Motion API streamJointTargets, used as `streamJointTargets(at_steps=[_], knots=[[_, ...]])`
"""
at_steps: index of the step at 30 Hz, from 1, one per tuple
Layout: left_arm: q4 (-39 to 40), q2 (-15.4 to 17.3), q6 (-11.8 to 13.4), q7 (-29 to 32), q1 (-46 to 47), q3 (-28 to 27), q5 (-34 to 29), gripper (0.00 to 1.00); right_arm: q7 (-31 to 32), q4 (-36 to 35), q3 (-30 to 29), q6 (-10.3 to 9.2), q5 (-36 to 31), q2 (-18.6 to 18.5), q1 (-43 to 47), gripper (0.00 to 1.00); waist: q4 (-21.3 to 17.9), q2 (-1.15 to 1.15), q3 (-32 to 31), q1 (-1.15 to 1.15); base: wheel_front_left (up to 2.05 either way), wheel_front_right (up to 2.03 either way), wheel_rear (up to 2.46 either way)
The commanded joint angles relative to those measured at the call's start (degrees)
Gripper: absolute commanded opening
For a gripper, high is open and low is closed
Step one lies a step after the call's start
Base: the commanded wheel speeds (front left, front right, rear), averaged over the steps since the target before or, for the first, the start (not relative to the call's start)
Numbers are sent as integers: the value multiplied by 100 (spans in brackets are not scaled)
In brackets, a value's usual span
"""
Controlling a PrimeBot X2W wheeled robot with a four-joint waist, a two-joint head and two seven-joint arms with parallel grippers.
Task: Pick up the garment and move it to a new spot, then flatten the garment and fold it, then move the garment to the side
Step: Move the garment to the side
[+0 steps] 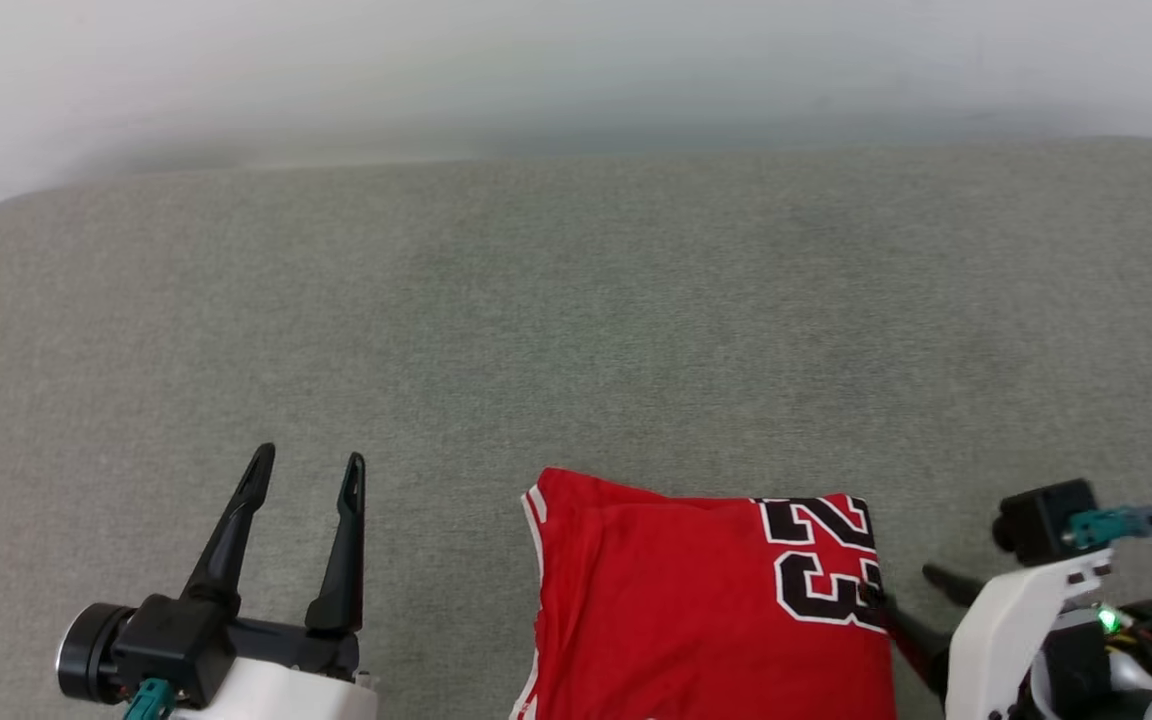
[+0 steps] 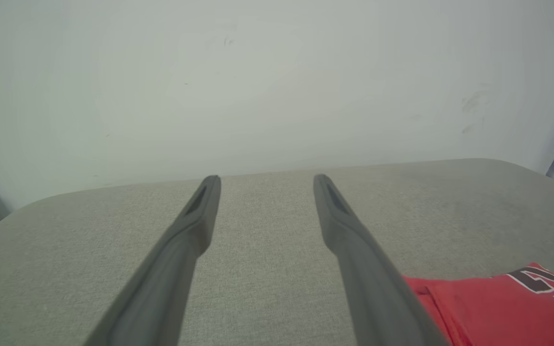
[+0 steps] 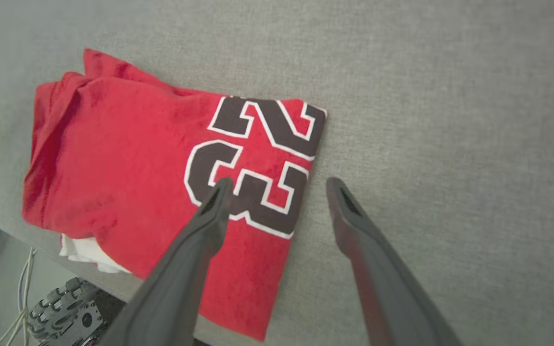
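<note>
At the near left, the left gripper (image 1: 310, 455) hung over bare grey cloth tabletop (image 1: 576, 300), its two dark fingers spread apart and holding nothing, well apart from the jersey (image 1: 676, 600). The jersey lay right of centre at the table's near edge, folded into a compact red rectangle with the black number (image 1: 821, 560) at its right end and a bit of white sleeve (image 3: 82, 252) peeking out from under the near side. At the near right, the right gripper (image 3: 279, 180) stood spread wide across the jersey's right edge, one finger over the number and the other over bare cloth, gripping nothing.

Since the jersey lay folded, the step in hand looked like the last one: moving it to the side. The next move would call for the right fingers to drop and close on that edge through every layer, then carry or slide the bundle sideways gently enough that the fold did not fall open.
</note>
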State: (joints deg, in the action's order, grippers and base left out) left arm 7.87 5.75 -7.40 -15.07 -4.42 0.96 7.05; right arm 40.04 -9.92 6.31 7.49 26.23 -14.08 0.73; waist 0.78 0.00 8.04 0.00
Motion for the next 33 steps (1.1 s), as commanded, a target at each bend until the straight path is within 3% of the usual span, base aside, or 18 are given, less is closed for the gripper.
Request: streamJointTargets(at_steps=[1, 9, 18, 19, 21, 27, 33], knots=[[-27, 4, -9, -12, 120, 26, -25, 100, 455, 55, -30, -1, -112, 140, 77, 100, 168, 0, 125, 0, 0, 0, 0], [-83, 17, -9, -12, 255, 127, -38, 100, 861, 619, -297, -1, -543, 650, -99, 100, 470, 0, 308, 0, 0, 0, 0], [-129, 19, -9, -12, 330, 205, -66, 100, 748, 1638, 6, 0, -679, 892, -174, 99, 640, 0, 411, 0, 0, 0, 0], [-140, 18, -9, -12, 336, 214, -70, 100, 729, 1756, 77, 0, -705, 878, -186, 49, 647, 0, 412, 0, 0, 0, 0], [-155, 15, -9, -12, 348, 223, -73, 100, 597, 1894, 197, 6, -767, 821, -227, 0, 646, 0, 396, 0, 0, 0, 0], [-224, -6, -9, -12, 199, 188, -40, 100, 191, 1709, 585, -5, -977, 346, -547, 0, 426, 0, 242, 0, 0, 0, 0], [-255, -34, -9, -12, 181, 308, -36, 100, 115, 1146, 1197, -4, -1182, -483, -959, 0, -26, 0, 165, 0, 0, 0, 0]])
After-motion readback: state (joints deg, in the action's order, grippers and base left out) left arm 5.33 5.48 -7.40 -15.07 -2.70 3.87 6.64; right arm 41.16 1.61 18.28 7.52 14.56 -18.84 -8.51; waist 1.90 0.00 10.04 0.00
